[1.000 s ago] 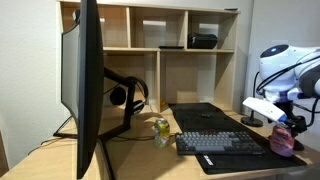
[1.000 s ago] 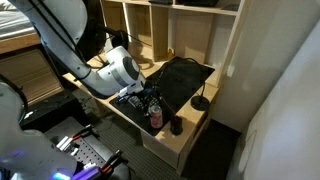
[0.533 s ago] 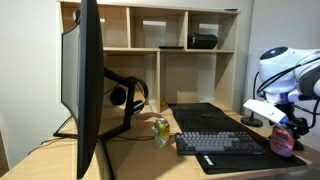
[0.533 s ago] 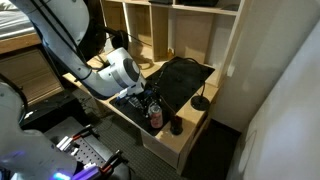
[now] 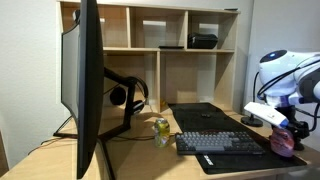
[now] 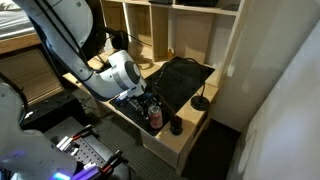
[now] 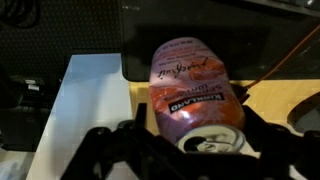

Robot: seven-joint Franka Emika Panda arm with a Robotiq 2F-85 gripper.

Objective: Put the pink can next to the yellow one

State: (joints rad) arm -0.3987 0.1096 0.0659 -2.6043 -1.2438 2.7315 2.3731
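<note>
The pink can [image 7: 190, 90] fills the wrist view, its silvery top toward the camera, with the black fingers of my gripper [image 7: 192, 130] open on both its sides. In both exterior views the pink can [image 5: 283, 140] [image 6: 155, 116] stands at the desk's end beside the keyboard, with my gripper [image 5: 282, 128] [image 6: 149, 107] closing around it. The yellow-green can [image 5: 161, 130] stands on the desk near the monitor foot, well away from the pink can. It is hidden in the wrist view.
A large monitor [image 5: 86, 80] stands close to the camera, with headphones [image 5: 128, 95] on a stand behind it. A black keyboard [image 5: 225, 144] and dark mat [image 5: 205, 116] lie between the cans. Shelving [image 5: 160, 45] backs the desk. A small dark object [image 6: 176, 126] sits near the desk edge.
The arm has shifted very slightly. The pink can and the yellow-green can stay where they were.
</note>
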